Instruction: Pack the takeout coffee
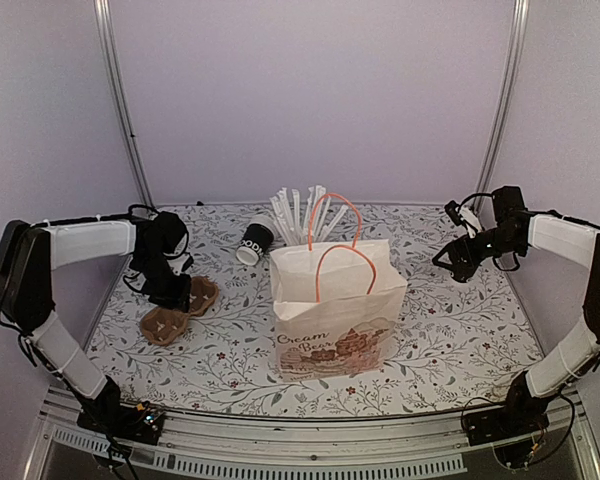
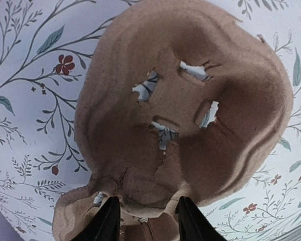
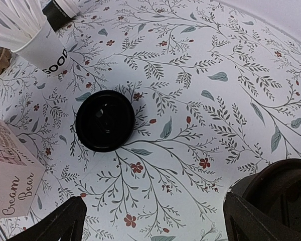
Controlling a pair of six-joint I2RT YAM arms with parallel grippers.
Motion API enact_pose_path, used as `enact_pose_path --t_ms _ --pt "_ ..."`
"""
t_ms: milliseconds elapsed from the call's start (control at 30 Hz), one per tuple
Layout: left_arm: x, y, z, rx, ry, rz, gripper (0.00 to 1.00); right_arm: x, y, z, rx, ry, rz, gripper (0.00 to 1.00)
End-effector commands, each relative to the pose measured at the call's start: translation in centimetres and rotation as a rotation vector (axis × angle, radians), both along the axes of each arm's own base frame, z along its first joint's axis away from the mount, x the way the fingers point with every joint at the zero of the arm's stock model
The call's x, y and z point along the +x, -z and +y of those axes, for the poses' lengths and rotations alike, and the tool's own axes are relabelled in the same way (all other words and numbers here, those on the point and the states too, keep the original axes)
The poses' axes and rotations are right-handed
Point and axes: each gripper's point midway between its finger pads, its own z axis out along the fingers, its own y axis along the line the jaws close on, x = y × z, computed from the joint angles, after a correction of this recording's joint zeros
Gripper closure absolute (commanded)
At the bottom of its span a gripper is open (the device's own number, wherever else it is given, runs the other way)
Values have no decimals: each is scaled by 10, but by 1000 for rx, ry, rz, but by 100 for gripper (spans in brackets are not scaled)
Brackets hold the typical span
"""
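Above, the left gripper [image 1: 177, 292] points down onto a brown pulp carrier [image 1: 166, 322]; the right gripper [image 1: 448, 258] hovers well right of the paper bag [image 1: 335, 310]. Left wrist: fingers [image 2: 106, 223] part-way apart astride the carrier; grip cannot be told. Right wrist: the takeout coffee [image 3: 105, 120], round black lid uppermost, stands on the floral table [image 3: 215, 75] near bag and stick cup [image 3: 40, 47]; jaws wide, empty.

Soft, even light; edges perhaps warped

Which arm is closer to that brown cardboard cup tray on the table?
Left. The left arm has its jaws astride the edge of the brown cardboard cup tray; the right arm hangs well apart, beyond the white paper bag.
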Motion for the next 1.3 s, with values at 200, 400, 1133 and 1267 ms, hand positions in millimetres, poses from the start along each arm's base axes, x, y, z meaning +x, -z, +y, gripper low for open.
enact_pose_path --t_ms 200,400,1133,1267 --pt "5 6 -17 -2 94 -10 60 4 -6 2 22 -6 3 1" --pt "8 9 -14 45 114 -10 62 4 -4 3 25 -6 14 1" --pt "27 -64 -30 -62 53 -183 77 2 -6 8 57 -18 24 1" --pt "30 -129 -57 -218 84 -325 76 -6 -25 20 117 -86 -15 1"
